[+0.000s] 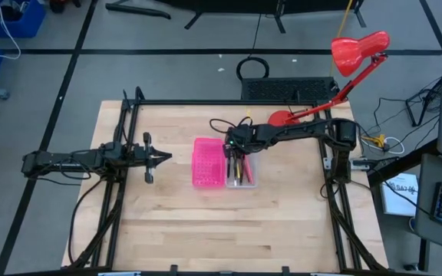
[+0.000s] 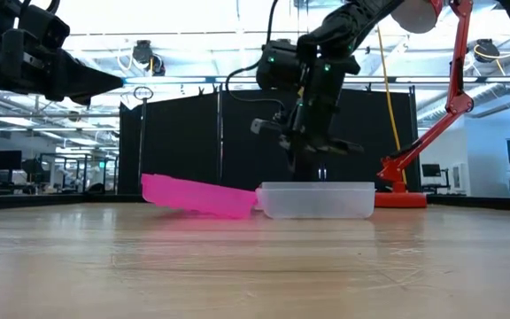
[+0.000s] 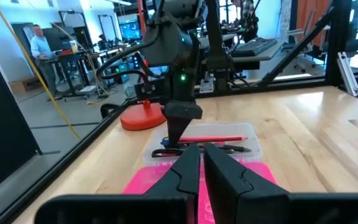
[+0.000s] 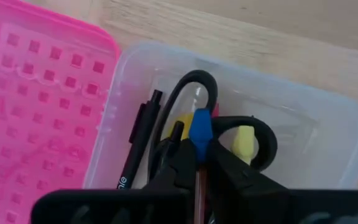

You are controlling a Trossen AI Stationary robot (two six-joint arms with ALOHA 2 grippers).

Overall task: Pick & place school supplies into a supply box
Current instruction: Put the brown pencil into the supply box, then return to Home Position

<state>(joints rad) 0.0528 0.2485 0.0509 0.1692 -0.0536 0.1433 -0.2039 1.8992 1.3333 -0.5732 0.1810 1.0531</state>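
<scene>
Your right tool hangs directly over the small clear rectangular plastic supply box, fingers pointing down into it and pinched together on a thin pencil with a blue tip. Inside that box you can see the scissors with black loop handles, a black pen lying along the wall nearest the pink panel, and yellow pieces partly hidden under the handles; from the left wrist view a long red-pink pencil lies across the box as well. The bright pink perforated plastic panel sits touching the box on its left-arm side, and in the low view it is tilted, its edge next to the box lower than its far edge. Your left tool waits above the wooden desk, well apart from the box beyond the pink panel, its two dark fingers drawn nearly together and gripping nothing. A red desk lamp stands behind the box.
</scene>
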